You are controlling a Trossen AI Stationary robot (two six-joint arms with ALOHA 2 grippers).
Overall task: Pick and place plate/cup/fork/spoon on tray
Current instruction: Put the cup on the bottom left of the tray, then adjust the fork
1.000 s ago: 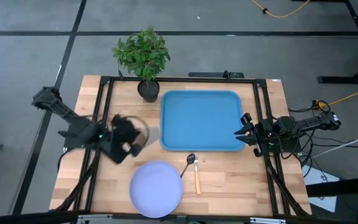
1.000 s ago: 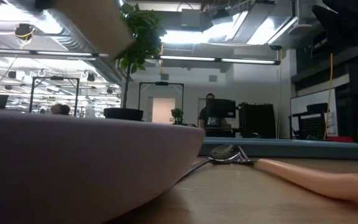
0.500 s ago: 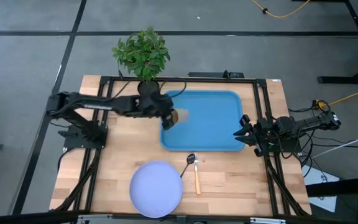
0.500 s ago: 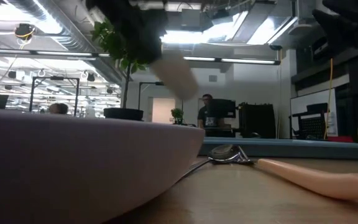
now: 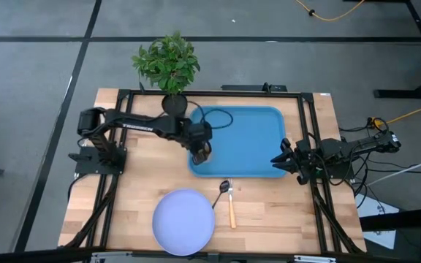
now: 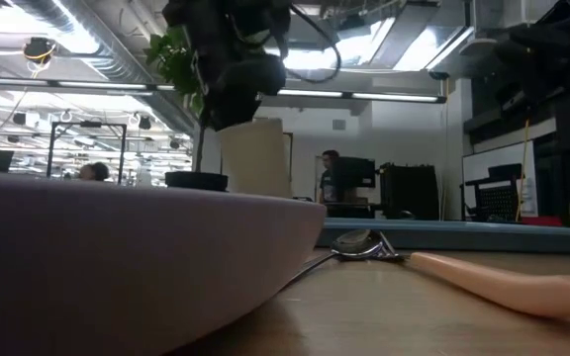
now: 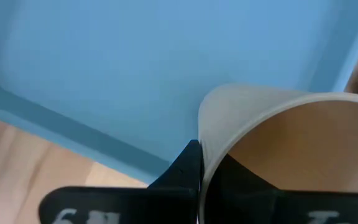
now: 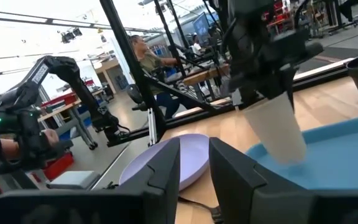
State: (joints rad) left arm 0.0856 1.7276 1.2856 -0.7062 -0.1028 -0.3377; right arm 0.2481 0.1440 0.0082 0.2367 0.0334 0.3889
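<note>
My left gripper (image 5: 202,150) is shut on the tan cup (image 6: 255,156) over the near left corner of the blue tray (image 5: 243,131). The cup also shows in the left wrist view (image 7: 291,137) and the right wrist view (image 8: 277,127). The lavender-white plate (image 5: 184,221) lies flat on the table near the front edge. The spoon (image 5: 225,187) lies on the table beside it, its dark head toward the tray. My right gripper (image 5: 280,159) is open and empty at the tray's right rim. My left gripper holds the cup by its rim (image 7: 205,146), one finger inside the cup and one outside. The fingers come from above, pointing down. The cup hangs upright below them, low over the tray floor; whether its base touches the tray, I cannot tell.
A potted plant (image 5: 168,66) stands at the far edge, just left of the tray's far left corner. A black frame (image 5: 218,93) runs around the table. Bare wood lies right of the spoon and left of the plate.
My left gripper has carried the cup from the table's left side toward the right, over the tray's left rim, then come down over the tray's near left corner. The cup pointed sideways on the way and now stands upright.
</note>
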